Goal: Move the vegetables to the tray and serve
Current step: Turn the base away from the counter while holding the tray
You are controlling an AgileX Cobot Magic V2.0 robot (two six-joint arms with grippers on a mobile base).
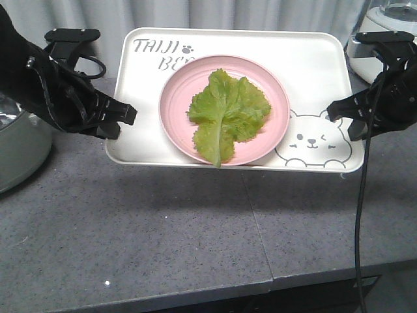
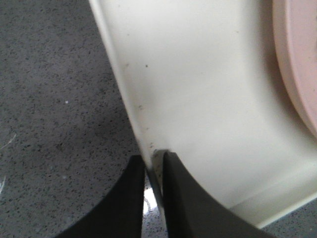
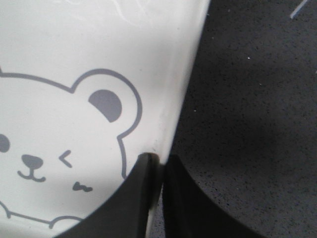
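Nearest, grey speckled counter [image 1: 195,228], with a black cable [image 1: 359,215] hanging down at the right. Just beyond, the near edge of the tray [image 1: 313,65], shadow beneath it, so probably lifted clear of the counter rather than resting. At either end, clamped on the thin rim: left gripper [image 1: 127,117] on the left side, right gripper [image 1: 333,112] on the right beside the bear face [image 1: 313,140]. In both wrist views, fingers pinched tight on the tray wall, one inside and one outside. Further in, a pink plate [image 1: 179,85] sitting on the tray, with the leaf [image 1: 228,111] lying flat on it, stem tip hanging over the plate's near edge. Off to the left, a pot [image 1: 16,143]; farthest back at right, a blender base [image 1: 368,45], each close to an arm. Transfer apparently done; serving carry now in hand. Next: move both arms together, level and matched in height and pace, so as not to slide the plate or twist the rim out of either pinch. Mind the pot and blender base on the way out.
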